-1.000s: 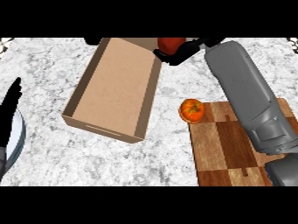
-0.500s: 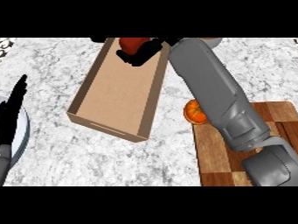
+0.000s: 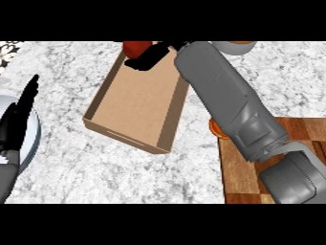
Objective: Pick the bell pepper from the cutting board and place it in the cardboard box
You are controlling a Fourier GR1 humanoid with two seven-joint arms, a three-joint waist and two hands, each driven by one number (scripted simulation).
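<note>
The right hand (image 3: 151,56) is stretched out to the far end of the cardboard box (image 3: 134,103). Its black fingers are curled round the red bell pepper (image 3: 134,47). Only the pepper's left side shows past the fingers, right at the far edge of the view. It sits over the box's far end, probably still above the rim and not down on the floor of the box, though the angle makes that hard to judge.

The box is long and open-topped. It lies at a slant on the marbled counter (image 3: 73,162), with its near end to the left and its far end to the right, and its brown floor is bare.

The grey right forearm (image 3: 222,95) runs from the near right corner diagonally across to the box's far right side. It passes over the far left corner of the wooden cutting board (image 3: 303,139), which lies near and to the right of the box. A small orange round thing (image 3: 215,129) peeks out from under the forearm at that corner of the board.

A grey round vessel (image 3: 234,47) stands at the far edge, just right of the arm.

The left hand (image 3: 14,125) rests at the left edge, fingers straight and pointing up, holding nothing.
</note>
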